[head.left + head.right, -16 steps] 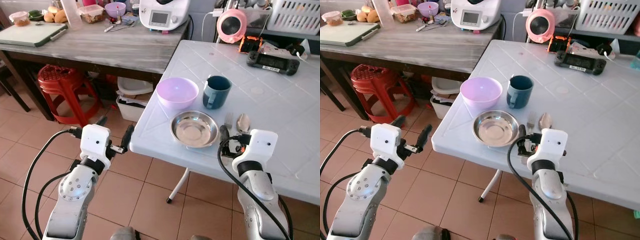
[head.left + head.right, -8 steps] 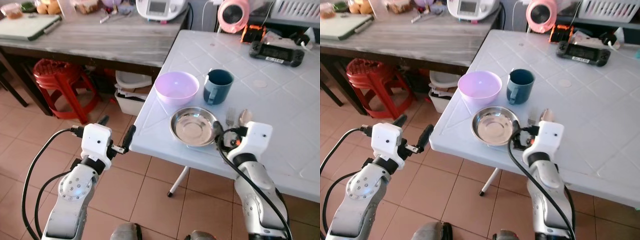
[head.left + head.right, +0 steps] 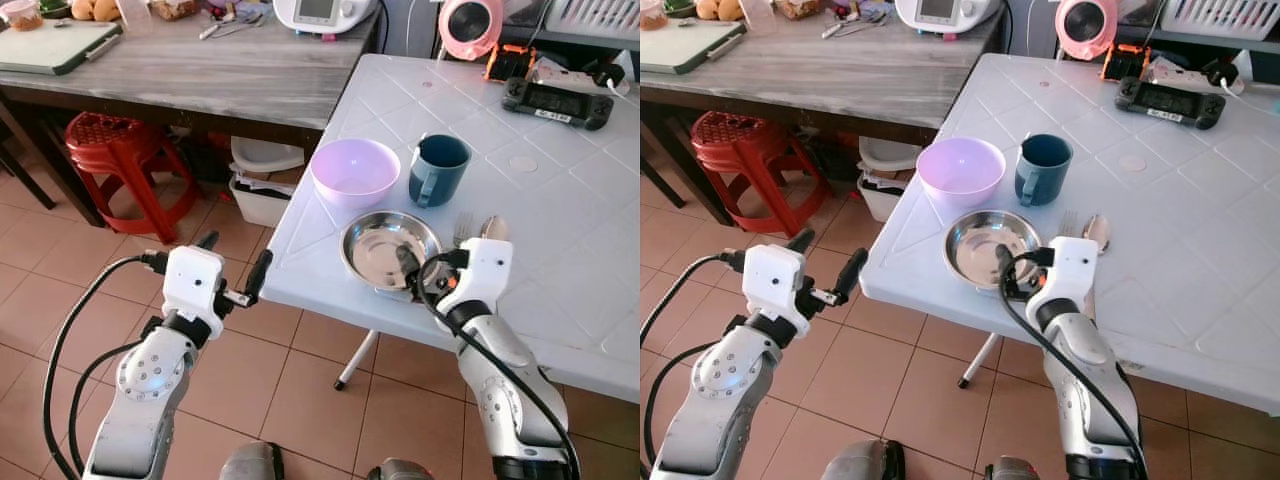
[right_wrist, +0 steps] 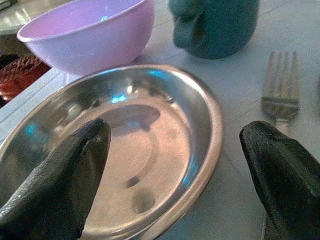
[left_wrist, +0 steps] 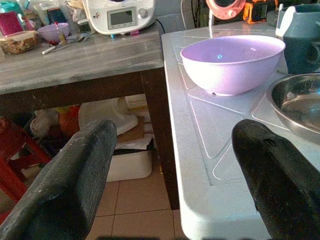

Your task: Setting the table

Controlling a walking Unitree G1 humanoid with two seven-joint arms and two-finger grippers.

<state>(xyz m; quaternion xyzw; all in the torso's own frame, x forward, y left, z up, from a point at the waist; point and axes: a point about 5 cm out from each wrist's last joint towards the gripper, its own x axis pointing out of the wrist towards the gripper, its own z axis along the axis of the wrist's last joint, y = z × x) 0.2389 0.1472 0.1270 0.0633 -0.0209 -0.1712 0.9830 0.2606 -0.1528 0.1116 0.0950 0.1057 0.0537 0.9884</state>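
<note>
Right claw [image 3: 1025,268] open over steel plate [image 3: 980,250] rim – left claw [image 3: 232,270] open, beside table [image 3: 560,230] edge

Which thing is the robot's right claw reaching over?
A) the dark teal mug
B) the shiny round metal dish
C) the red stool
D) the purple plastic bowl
B: the right gripper, fingers open, hangs over the near rim of the shiny round metal dish; one finger is above its basin, the other beside the silver fork.

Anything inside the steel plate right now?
No food in the steel plate. The right hand, open, has one finger above its dish and one outside the rim. The near rim is hidden by that hand.
</note>
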